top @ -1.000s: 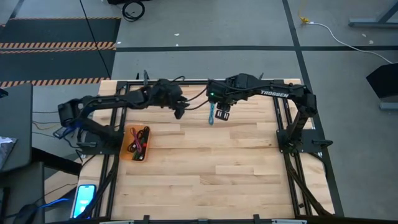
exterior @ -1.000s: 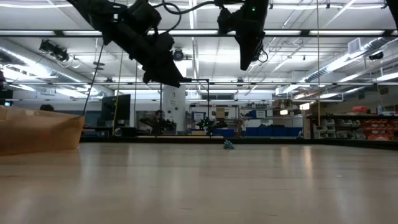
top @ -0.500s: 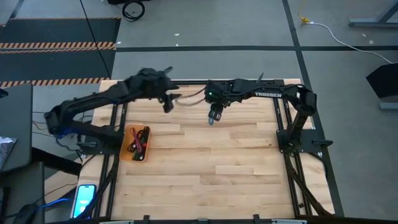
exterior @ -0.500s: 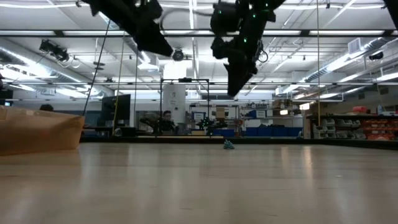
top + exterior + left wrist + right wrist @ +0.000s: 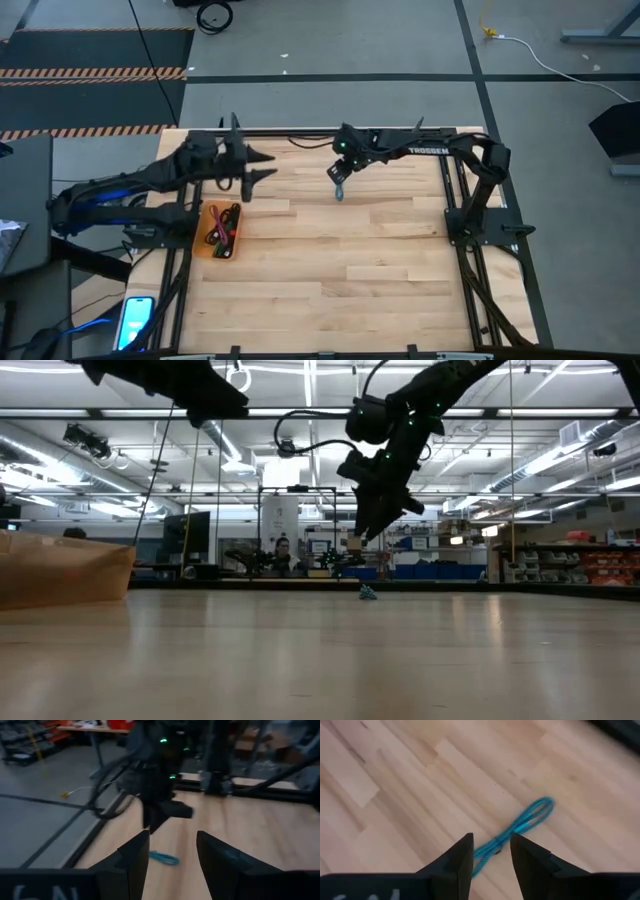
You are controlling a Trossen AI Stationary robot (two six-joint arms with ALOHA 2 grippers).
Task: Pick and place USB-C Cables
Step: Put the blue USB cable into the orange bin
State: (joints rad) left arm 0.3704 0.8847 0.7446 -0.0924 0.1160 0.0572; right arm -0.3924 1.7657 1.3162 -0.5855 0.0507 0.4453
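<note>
The teal-blue cable lies flat on the wood near the table's far edge, a thin folded bundle, also a small speck in the low view. My right gripper hovers open just above it, pointing down, one finger on each side of its middle and touching nothing. My left gripper is open and raised over the far left of the table, facing the teal cable. Other cables, maroon, green and black with red ties, lie in the orange tray.
The orange tray sits at the table's left edge. The bare wooden tabletop stretches from the middle to the near edge. A black frame runs along the table's sides. A phone lies off the near left corner.
My right gripper has come down toward the teal cable and shifted slightly toward the table's left. My left gripper has drawn back from the table's middle toward the left edge and risen. The teal cable has stayed in place.
</note>
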